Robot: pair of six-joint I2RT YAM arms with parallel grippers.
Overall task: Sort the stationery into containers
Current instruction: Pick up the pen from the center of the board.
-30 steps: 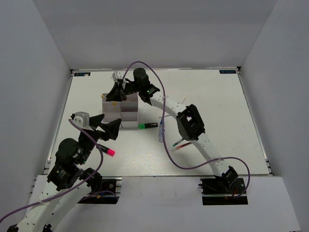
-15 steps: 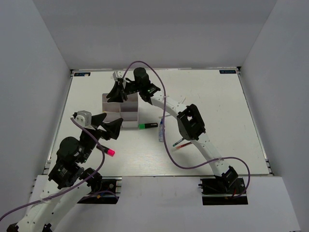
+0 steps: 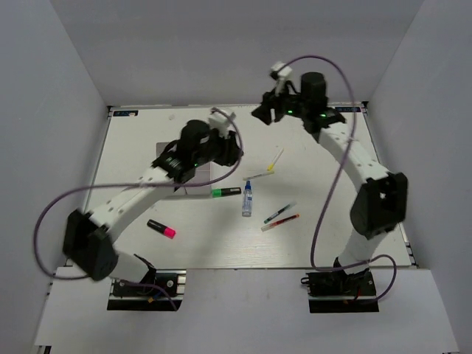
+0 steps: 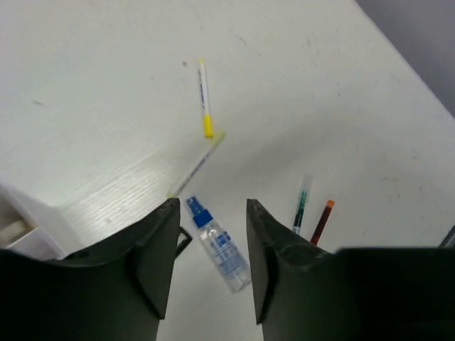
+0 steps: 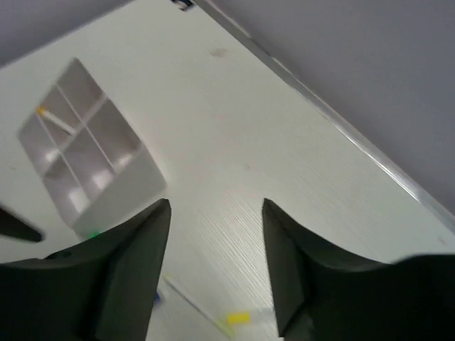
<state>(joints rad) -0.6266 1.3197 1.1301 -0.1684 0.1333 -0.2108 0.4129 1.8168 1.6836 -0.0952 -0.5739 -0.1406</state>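
Pick-up, by our reading: the left gripper (image 4: 211, 213) hangs over the worktop (image 4: 92, 64), jaws parted, nothing between them. Right under that gap lies the blue-capped tube (image 4: 220, 249), flat on its side, cap end toward the fingertips, a little askew to the jaws. Just beyond the tube's cap we see a yellow-ended pen (image 4: 195, 167), and a second yellow-ended pen (image 4: 204, 106) farther ahead. Off to the gripper's right, the green-ended pen (image 4: 302, 202) and red-ended pen (image 4: 321, 222) lie side by side. From above, the green highlighter (image 3: 226, 192) sits near this gripper on its base side, and the pink-capped marker (image 3: 161, 228) is well apart, back toward the arm's base. Up high, the right gripper (image 5: 217, 206) is released too and carries nothing. The tray (image 5: 114, 195) lies ahead and to its left, with a thin pen (image 5: 55, 121) already in a far compartment. Most of the stationery is unsorted, we judge. Next we'd want a swing out and down to the yellow-ended pen beyond the tube, then a gentle close, since a round pen may roll
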